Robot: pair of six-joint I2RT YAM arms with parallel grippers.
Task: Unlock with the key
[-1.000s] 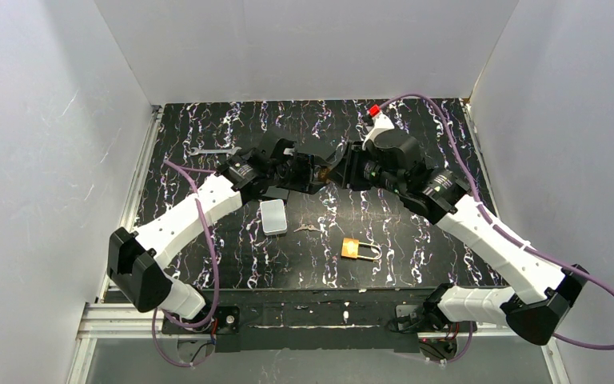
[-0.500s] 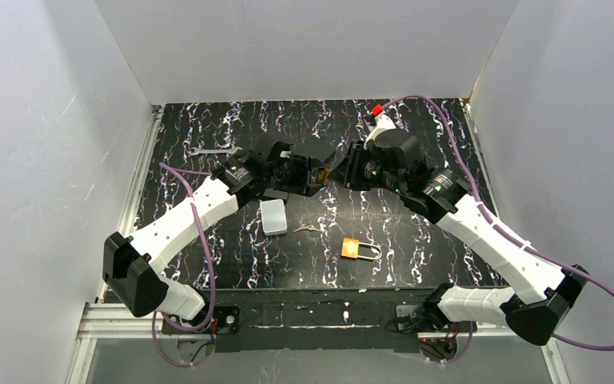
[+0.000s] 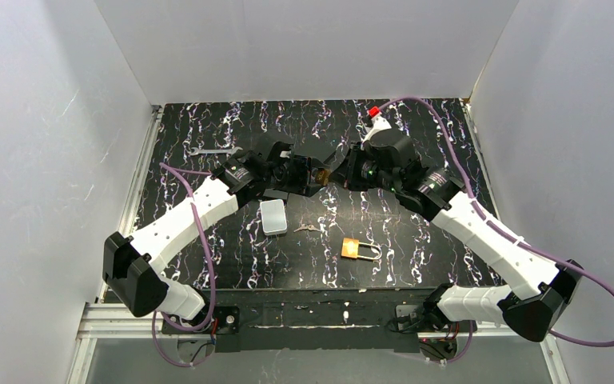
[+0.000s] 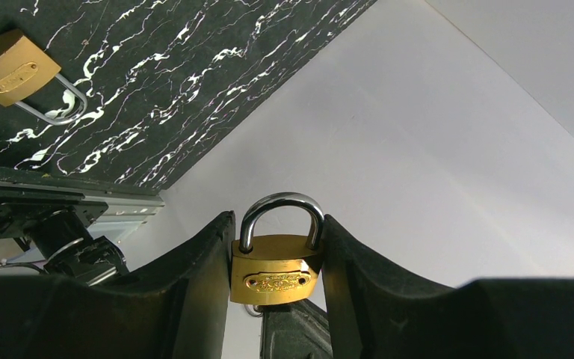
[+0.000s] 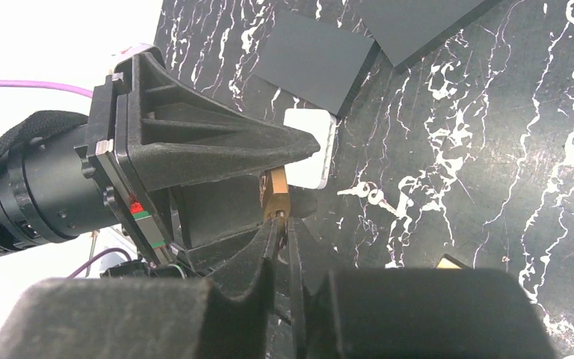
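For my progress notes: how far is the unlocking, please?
Done: left jaws hold the padlock in the air. In hand: right jaws nearly shut at its bottom end; what they pinch is most likely the key. To do: open the shackle, still closed.

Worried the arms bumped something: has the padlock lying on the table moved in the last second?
No. The padlock lies where it was, the same gap right of the loose keys and white box.

Brass-gold padlock [image 4: 276, 273] — black, white-veined table [image 3: 416, 236]
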